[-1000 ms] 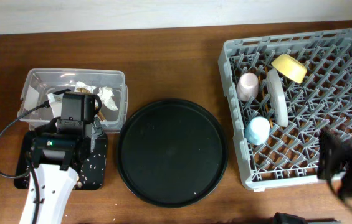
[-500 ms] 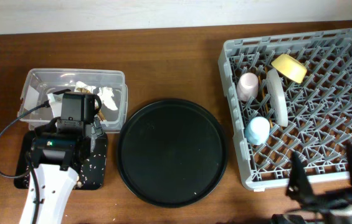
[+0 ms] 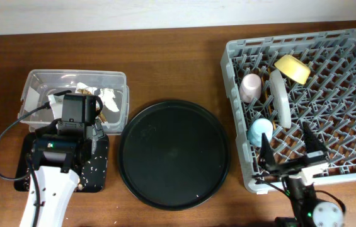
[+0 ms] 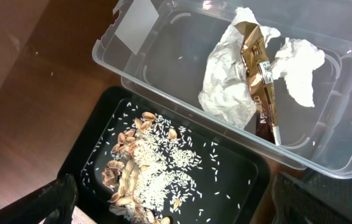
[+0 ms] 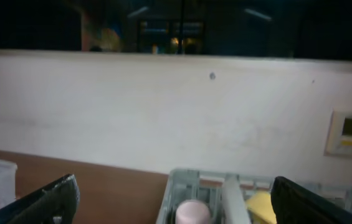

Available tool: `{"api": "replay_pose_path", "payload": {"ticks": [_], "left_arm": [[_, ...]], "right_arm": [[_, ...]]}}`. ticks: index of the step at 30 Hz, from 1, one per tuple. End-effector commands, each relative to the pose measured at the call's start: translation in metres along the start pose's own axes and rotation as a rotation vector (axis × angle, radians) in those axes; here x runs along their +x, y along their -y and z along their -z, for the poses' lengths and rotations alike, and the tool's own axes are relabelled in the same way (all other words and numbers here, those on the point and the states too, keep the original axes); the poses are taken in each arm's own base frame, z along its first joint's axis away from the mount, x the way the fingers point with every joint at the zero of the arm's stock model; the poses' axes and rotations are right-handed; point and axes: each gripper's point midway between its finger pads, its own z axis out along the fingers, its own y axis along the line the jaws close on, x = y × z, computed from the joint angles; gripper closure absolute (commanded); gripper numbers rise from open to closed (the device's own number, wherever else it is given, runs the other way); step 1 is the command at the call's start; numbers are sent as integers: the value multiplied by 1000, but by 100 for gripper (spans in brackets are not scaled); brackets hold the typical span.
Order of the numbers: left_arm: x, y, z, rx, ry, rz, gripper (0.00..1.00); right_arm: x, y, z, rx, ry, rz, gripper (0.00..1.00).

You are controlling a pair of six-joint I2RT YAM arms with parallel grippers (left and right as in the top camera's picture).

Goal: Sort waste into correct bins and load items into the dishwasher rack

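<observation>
The blue cup (image 3: 260, 131) sits at the lower left of the rack (image 3: 354, 170), just left of the right hand (image 3: 285, 131). That hand is nearer, spread wide and empty. Food scraps (image 4: 141, 171) lie in the black tray (image 4: 232, 180) under the left hand (image 4: 182, 202), which seems open too.

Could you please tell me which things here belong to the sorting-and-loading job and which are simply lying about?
Job: paper napkin, snack wrapper, food scraps, clear tub, black rectangular tray, pink cup, blue cup, plate, yellow bowl, dishwasher rack.
Lying about: round black tray.
</observation>
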Motion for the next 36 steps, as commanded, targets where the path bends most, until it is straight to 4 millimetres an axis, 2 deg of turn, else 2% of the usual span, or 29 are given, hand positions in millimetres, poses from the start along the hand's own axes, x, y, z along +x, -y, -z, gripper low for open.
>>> {"api": "replay_pose_path", "payload": {"ticks": [1, 5, 9, 10, 36], "left_arm": [[0, -1, 0, -1, 0, -5, 1], [0, -1, 0, -1, 0, -5, 1], [0, -1, 0, -1, 0, -5, 1], [0, -1, 0, -1, 0, -5, 1], [0, -1, 0, -1, 0, -5, 1]], "right_arm": [[34, -2, 1, -11, -59, -14, 1], [62, 4, 3, 45, -168, -43, 1], [91, -9, 9, -1, -291, -73, 1], [93, -9, 10, 0, -301, -75, 1], [94, -9, 10, 1, -305, -75, 1]]}}
